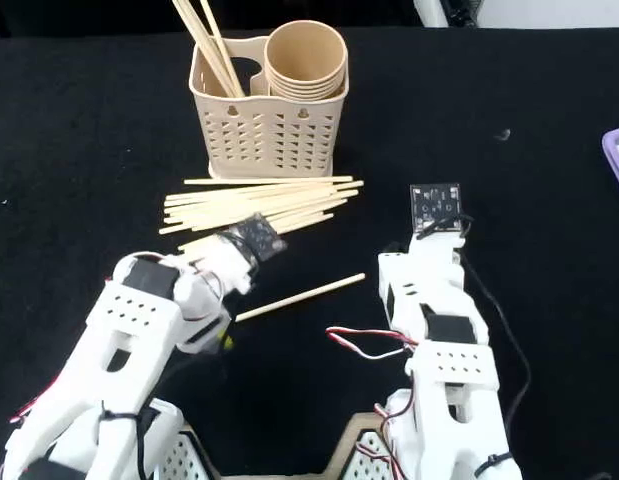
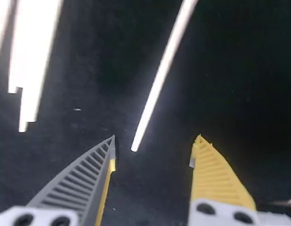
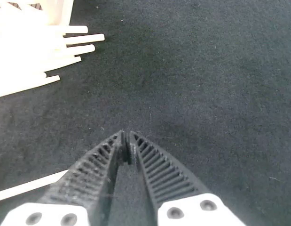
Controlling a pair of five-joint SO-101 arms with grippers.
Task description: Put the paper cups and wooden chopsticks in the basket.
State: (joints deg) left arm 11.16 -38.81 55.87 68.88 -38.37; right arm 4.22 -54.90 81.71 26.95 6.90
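Cups (image 1: 306, 60), chopsticks (image 1: 211, 50) in basket (image 1: 264, 135); chopstick pile (image 1: 259, 203) beside; single chopstick (image 1: 301, 298) apart.

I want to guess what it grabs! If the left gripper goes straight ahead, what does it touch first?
Probably the lone chopstick, whose near end lies just ahead of the open left gripper, between its fingertips; height above the cloth is unclear.

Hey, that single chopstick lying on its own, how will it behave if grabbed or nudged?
The chopstick looks like thin, straight wood: probably stiff and very light. A nudge may roll it, though the dark cloth likely damps that. Only its end lies between the tips of the open left tool, so a pinch there might let it pivot.
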